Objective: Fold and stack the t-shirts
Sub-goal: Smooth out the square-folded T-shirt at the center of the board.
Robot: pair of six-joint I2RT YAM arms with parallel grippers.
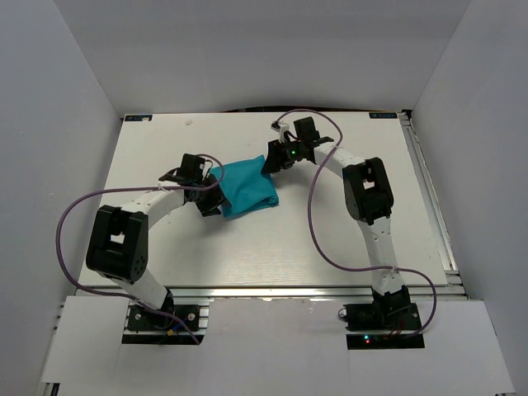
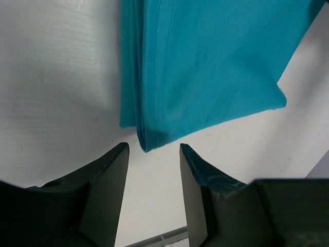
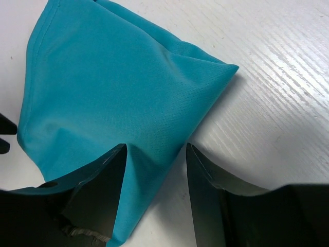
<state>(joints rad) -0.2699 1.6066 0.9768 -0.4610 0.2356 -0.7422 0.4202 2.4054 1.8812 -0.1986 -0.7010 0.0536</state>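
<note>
The teal t-shirt (image 1: pixel 247 188) lies folded into a small, roughly square bundle on the middle of the white table (image 1: pixel 330 239). At its left corner is my left gripper (image 1: pixel 211 198). In the left wrist view that gripper (image 2: pixel 154 146) is open, with bare table between its fingers and the t-shirt's (image 2: pixel 205 67) layered corner just ahead of the tips. My right gripper (image 1: pixel 272 162) is at the bundle's far right corner. In its own view the right gripper (image 3: pixel 156 146) is open and low. The t-shirt's (image 3: pixel 113 87) edge runs between its fingers, and the left finger (image 3: pixel 97 190) rests over the cloth.
White walls enclose the table on three sides. A metal rail (image 1: pixel 289 293) runs along the near edge and a framed strip (image 1: pixel 433 206) along the right edge. Purple cables (image 1: pixel 318 223) loop from both arms over the tabletop.
</note>
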